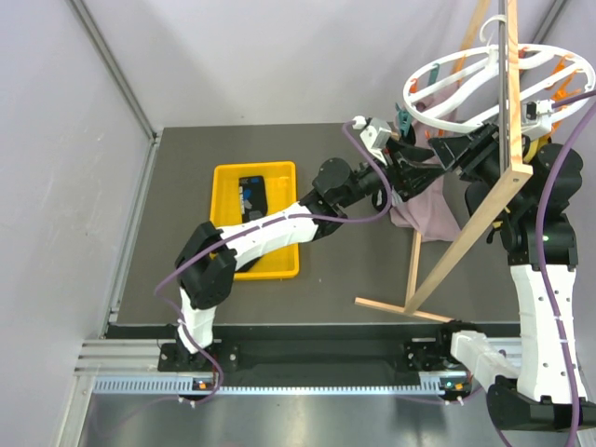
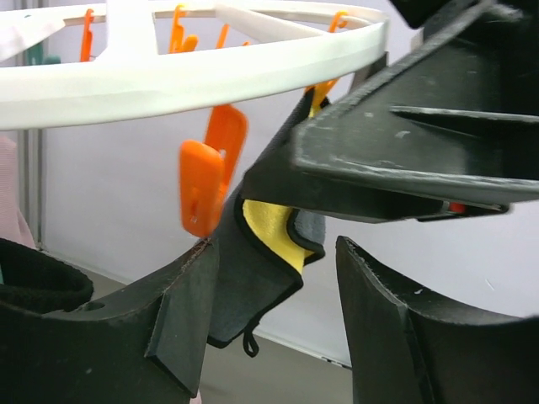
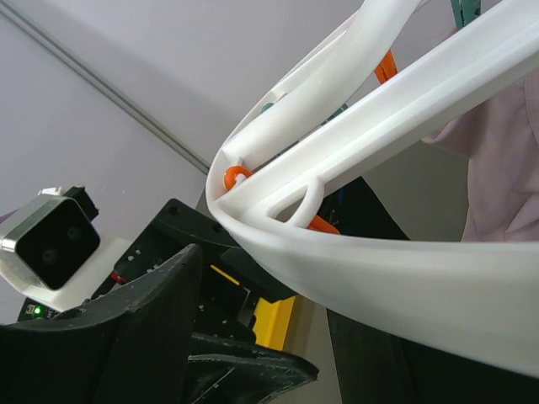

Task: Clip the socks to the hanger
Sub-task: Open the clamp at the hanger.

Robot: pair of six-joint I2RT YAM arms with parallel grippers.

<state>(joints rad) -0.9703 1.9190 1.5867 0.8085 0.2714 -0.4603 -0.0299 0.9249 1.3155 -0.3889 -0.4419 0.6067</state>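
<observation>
The socks [image 1: 252, 193], black with small blue and white marks, lie in the yellow tray [image 1: 279, 261], far from both grippers. The hanger [image 1: 484, 74], a white ring with orange and teal clips, hangs on a wooden frame at the back right. My left gripper [image 1: 410, 151] is raised under its left rim. In the left wrist view it [image 2: 278, 252] is open, just below an orange clip [image 2: 206, 181], with a black, grey and yellow cloth [image 2: 261, 278] hanging between the fingers. My right gripper [image 1: 463, 149] is open, with the ring's rim [image 3: 396, 269] passing above its fingers.
A pink-mauve cloth [image 1: 424, 200] hangs from the ring between the two grippers. The wooden frame's slanted post [image 1: 466, 237] and foot bar [image 1: 400, 309] stand on the table in front of the right arm. The yellow tray sits at mid-left.
</observation>
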